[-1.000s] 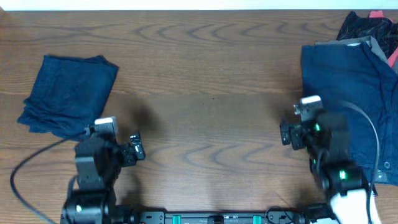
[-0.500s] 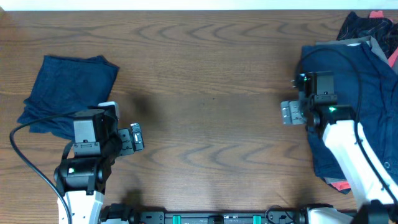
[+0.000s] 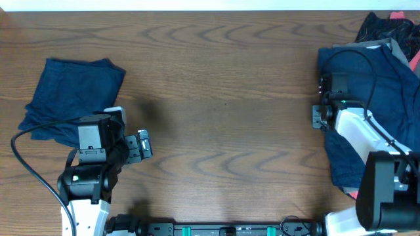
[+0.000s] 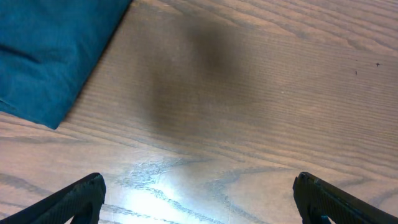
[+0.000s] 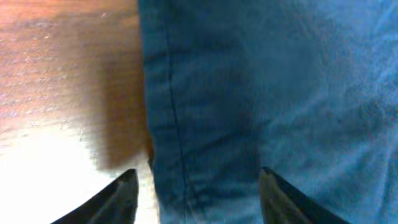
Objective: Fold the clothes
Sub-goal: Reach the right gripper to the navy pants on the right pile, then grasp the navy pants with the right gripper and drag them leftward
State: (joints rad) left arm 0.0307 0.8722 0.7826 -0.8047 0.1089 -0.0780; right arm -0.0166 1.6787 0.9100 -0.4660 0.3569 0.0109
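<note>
A folded dark navy garment [image 3: 75, 98] lies at the table's left; its corner shows in the left wrist view [image 4: 50, 56]. My left gripper [image 3: 143, 145] is open and empty over bare wood [image 4: 202, 208], to the right of that garment. A spread navy garment [image 3: 367, 85] tops a pile at the right. My right gripper [image 3: 317, 117] is closing at its left edge. In the right wrist view the gripper [image 5: 199, 199] has one finger over wood and the other over the navy cloth [image 5: 280, 93], with the hem between them.
Black-and-red items [image 3: 387, 26] and a grey piece [image 3: 380, 44] lie at the back right behind the navy garment. A red-orange bit [image 3: 357, 195] peeks out at the pile's near edge. Brown wooden table [image 3: 223, 98] spans between the two garments.
My right arm has swung forward and right, bringing its gripper from the bare wood to the navy garment's left edge. The left arm shifted slightly early on, then stayed still.
</note>
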